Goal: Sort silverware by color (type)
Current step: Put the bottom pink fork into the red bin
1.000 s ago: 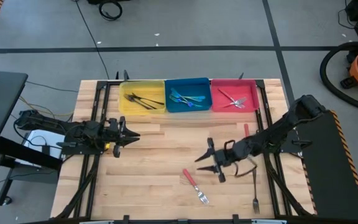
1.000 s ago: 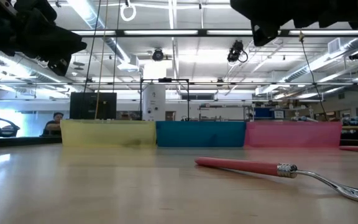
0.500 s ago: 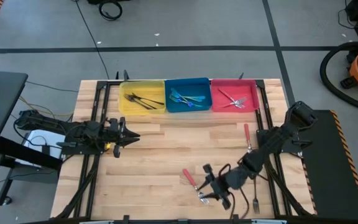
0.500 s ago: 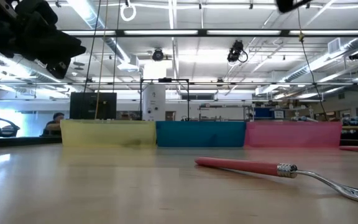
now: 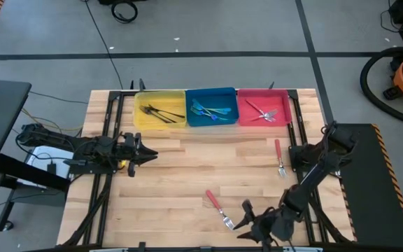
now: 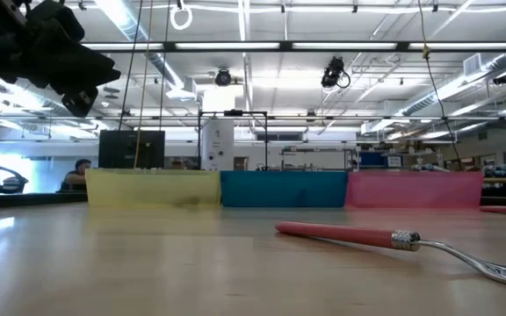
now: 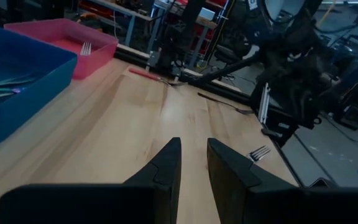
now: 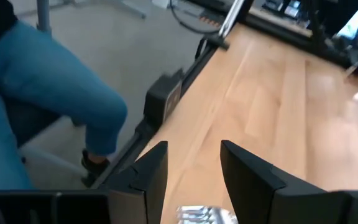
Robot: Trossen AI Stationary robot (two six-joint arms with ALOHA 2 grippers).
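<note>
From above, the wooden table (image 5: 180,175) fills the middle of the frame, with three bins in a row along its upper edge: a yellow bin (image 5: 160,109) holding dark forks, a blue bin (image 5: 211,107) holding blue-handled forks, and a pink bin (image 5: 264,106) holding red-handled ones. Three forks lie loose on the wood: a red-handled fork (image 5: 219,209) at lower centre, a second red-handled fork (image 5: 279,155) at right centre, and a dark fork, seen only from the left wrist (image 7: 224,104). The left gripper (image 5: 145,153) hangs over the table's left side, and its wrist view shows its two fingers (image 7: 164,169) narrowly parted with nothing between them. The right gripper (image 5: 243,222) sits at the bottom edge of the overhead frame, near the tines of the lower fork; its wrist view shows the jaws moderately apart and empty, silver tines (image 8: 207,215) just below them, and, past the table edge, a person's leg in blue trousers (image 8: 48,93), which the overhead view misses. The low view shows the red-handled fork (image 6: 358,235) lying flat at lower right.
</note>
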